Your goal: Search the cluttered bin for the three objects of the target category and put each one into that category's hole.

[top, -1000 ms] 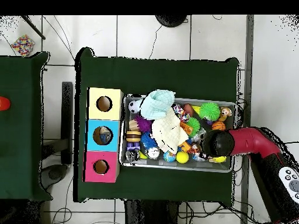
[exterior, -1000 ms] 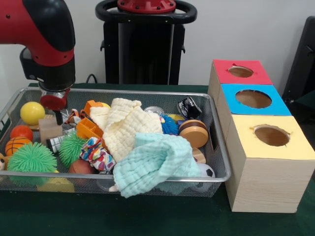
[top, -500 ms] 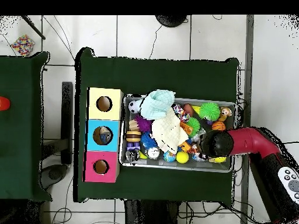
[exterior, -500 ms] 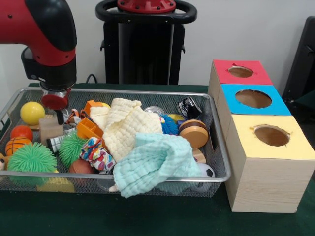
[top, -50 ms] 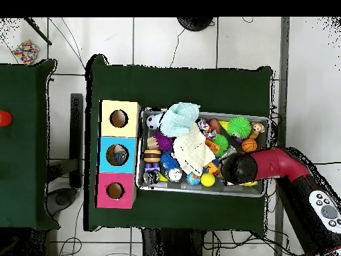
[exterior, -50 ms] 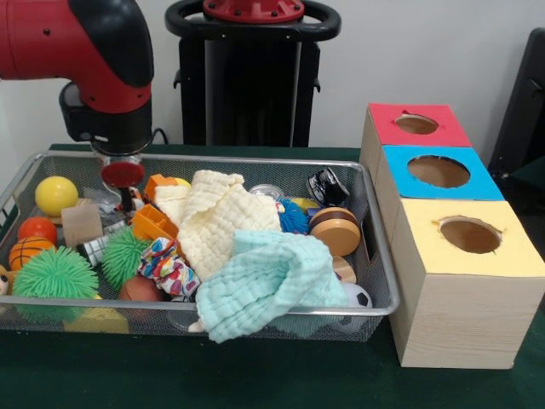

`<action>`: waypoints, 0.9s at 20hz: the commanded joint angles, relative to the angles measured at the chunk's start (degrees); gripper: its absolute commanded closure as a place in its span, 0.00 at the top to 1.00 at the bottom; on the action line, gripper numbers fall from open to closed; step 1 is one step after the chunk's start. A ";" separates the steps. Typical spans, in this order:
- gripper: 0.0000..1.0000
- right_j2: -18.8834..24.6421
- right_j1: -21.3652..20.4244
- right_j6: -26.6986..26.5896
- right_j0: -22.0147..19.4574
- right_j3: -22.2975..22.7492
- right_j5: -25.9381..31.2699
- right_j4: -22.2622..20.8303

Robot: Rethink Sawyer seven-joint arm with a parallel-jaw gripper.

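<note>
Nearest the camera, the mint cloth (exterior, -50 ms: 268, 285) droops over the front rim of the wire bin (exterior, -50 ms: 379, 256), with the cream cloth (exterior, -50 ms: 220, 217) heaped behind it mid-bin. Beyond, toward the back-left corner, the gripper (exterior, -50 ms: 124, 201) hangs low over clutter beside the orange block (exterior, -50 ms: 152, 223); whether its fingers are spread or closed cannot be told. The search step appears to be in hand, nothing lifted. Which category is wanted is unclear; the boxes' holes (exterior, -50 ms: 469, 234) wait outside the bin's right end. Next it needs a clean descent onto one exposed piece.
</note>
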 commanded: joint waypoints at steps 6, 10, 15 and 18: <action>1.00 1.39 2.18 -21.29 0.99 4.05 -5.12 -7.19; 1.00 0.94 1.91 -20.74 1.18 3.99 -6.16 -7.64; 1.00 0.83 1.65 -19.75 1.40 3.81 -7.02 -7.96; 1.00 0.70 1.20 -19.32 1.61 3.78 -7.43 -8.33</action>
